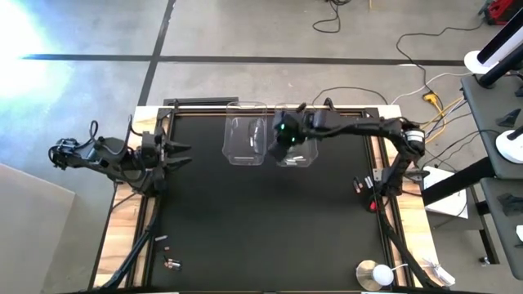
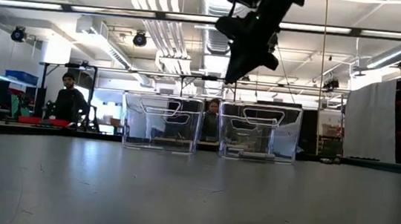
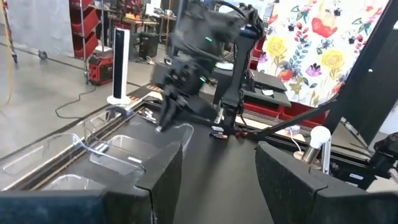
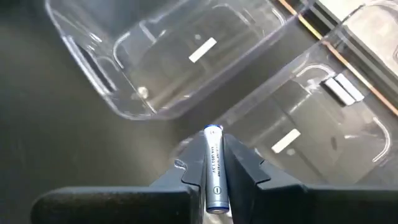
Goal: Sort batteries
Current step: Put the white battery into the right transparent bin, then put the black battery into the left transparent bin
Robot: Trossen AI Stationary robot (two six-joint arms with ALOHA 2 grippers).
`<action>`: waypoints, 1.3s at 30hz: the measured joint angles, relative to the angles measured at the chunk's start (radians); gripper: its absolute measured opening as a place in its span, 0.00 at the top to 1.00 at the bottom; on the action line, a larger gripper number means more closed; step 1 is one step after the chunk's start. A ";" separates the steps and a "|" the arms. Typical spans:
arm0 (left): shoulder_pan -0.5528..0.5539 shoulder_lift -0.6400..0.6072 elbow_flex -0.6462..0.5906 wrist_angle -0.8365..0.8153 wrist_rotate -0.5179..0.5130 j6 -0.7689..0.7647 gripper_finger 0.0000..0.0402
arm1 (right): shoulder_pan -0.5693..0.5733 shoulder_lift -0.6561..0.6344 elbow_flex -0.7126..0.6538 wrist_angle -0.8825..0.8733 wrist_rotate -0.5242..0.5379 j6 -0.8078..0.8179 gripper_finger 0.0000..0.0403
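Black matte worktop (image 1: 261,229) with pale wooden edges. Two clear rectangular plastic bins side by side at far edge: left bin (image 1: 245,140), right bin (image 1: 296,147) just beside it. Few tiny batteries (image 1: 167,253) well apart from bins, near-left corner. Round white-and-metal disc (image 1: 374,274) at near-right corner.

The wide middle of the black table (image 1: 261,220) is lying open, giving a gripper free passage. At the far edge two clear bins (image 1: 245,140) are standing side by side, almost touching, blocking that strip; the right gripper (image 4: 214,163) is hanging above the right bin (image 2: 259,140), pinching a battery (image 4: 214,168), with open air beneath it. The left gripper (image 1: 181,153) is waiting near the left edge. A few batteries (image 1: 167,251) are lying at the near left corner, a round disc (image 1: 375,275) near the right corner.
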 joint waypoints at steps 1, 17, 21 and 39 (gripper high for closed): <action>0.000 0.000 0.000 -0.009 0.002 -0.006 0.55 | -0.030 0.001 -0.002 -0.003 -0.025 -0.026 0.93; 0.000 -0.001 0.000 -0.027 0.026 -0.033 0.55 | -0.267 0.250 -0.006 -0.012 -0.192 -0.265 0.93; 0.000 -0.001 0.000 -0.027 0.026 -0.052 0.55 | -0.283 0.320 -0.007 -0.013 -0.199 -0.281 0.92; -0.001 -0.009 0.000 -0.027 0.016 -0.046 0.55 | -0.243 0.124 0.023 -0.110 -0.099 -0.353 0.56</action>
